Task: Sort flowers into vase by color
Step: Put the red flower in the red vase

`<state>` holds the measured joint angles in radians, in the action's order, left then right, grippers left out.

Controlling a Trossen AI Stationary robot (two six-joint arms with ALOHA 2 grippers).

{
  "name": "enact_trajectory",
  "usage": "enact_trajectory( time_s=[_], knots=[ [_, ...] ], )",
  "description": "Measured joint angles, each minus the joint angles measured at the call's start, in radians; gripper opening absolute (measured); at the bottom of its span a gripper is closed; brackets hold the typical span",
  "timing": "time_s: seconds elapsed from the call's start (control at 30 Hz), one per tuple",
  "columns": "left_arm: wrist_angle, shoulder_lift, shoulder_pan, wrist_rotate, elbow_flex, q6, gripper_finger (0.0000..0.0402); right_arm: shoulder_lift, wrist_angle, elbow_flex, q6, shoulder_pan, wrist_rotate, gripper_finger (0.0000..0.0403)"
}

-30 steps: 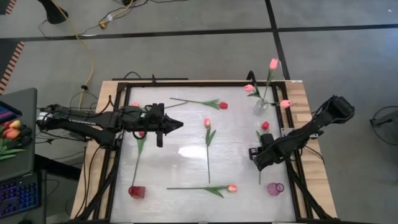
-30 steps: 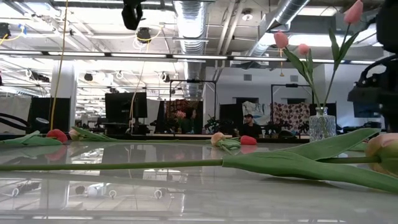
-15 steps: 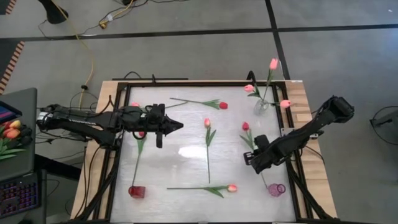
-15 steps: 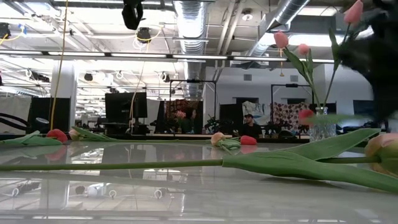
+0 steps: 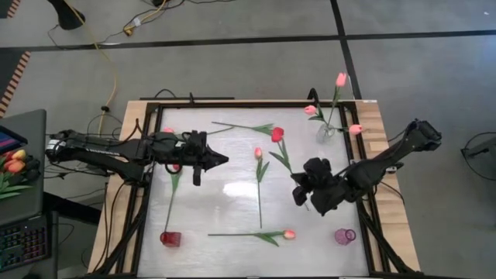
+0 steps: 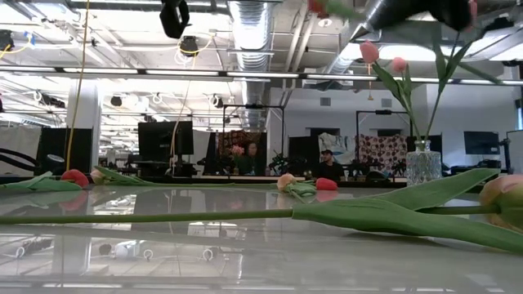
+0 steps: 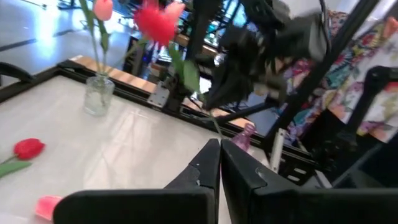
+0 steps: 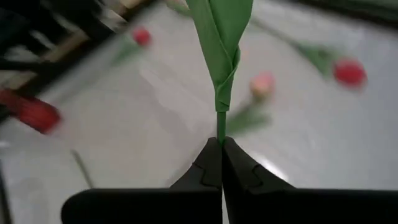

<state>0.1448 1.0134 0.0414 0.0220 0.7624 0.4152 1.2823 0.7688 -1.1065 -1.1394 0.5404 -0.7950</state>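
Lifted off the worktop [image 5: 232, 186], a red tulip [image 5: 277, 135] is riding pinched in the right hand [image 5: 298, 191]; five flowers are lying unsorted.

my table [image 5: 232, 186]: glossy white top, black frame. on it: five loose tulips [image 5: 259, 174], clear vase [image 5: 325, 132], red vase [image 5: 170, 239], purple vase [image 5: 343, 235].

bright overhead light | glare on table [image 5: 240, 188] | wrist views blurred
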Motion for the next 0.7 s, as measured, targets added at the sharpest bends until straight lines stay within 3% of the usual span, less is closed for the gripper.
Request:
enact_trajectory(
  time_s=[0.2, 0.37, 0.53, 0.7],
  knots=[
    [0.02, 0.001, 0.016, -0.037, 0.0, 0.001, 0.0036, 0.0, -0.291, -0.089, 0.417, -0.013, -0.025, 0.0022],
    [0.159, 0.032, 0.048, -0.037, 0.0, 0.008, 0.0085, 0.0, -0.635, -0.098, 0.74, -0.045, 0.08, 0.0022],
    [0.413, 0.119, 0.087, -0.037, 0.007, 0.008, 0.0123, 0.0, -0.742, -0.099, 0.816, -0.098, 0.19, 0.0022],
    [0.498, 0.213, 0.11, 0.001, 0.079, -0.07, 0.015, 0.017, -0.751, -0.098, 0.827, -0.153, 0.274, 0.0022]
  ],
)
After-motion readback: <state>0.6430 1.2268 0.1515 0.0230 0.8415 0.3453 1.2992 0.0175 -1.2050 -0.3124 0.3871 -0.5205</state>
